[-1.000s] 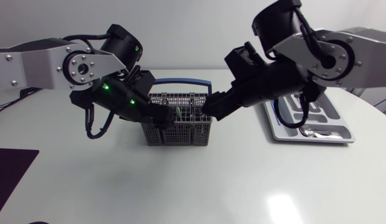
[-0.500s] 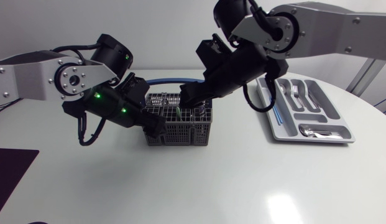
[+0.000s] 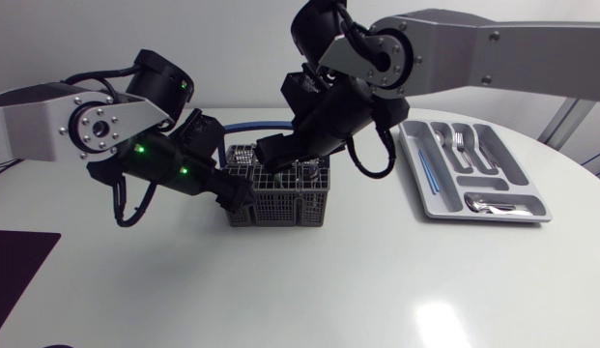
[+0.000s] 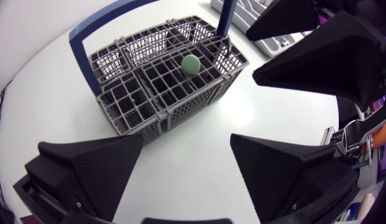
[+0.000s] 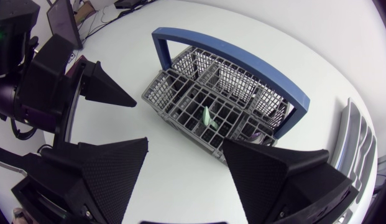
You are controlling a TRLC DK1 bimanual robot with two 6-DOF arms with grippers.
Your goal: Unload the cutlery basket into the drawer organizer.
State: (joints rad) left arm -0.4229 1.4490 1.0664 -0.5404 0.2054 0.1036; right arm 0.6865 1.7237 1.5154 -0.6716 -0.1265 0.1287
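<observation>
Head view, left hand and right hand spread, near cutlery basket

The table is white and smooth, glossy enough to throw back the ceiling light. The cutlery basket is dull grey plastic mesh with a smooth blue plastic handle. The drawer organizer looks like pale, satin-smooth plastic, and the cutlery in it is bright polished metal. The fingers of the left gripper and the right gripper are matt black and faintly grainy.
</observation>
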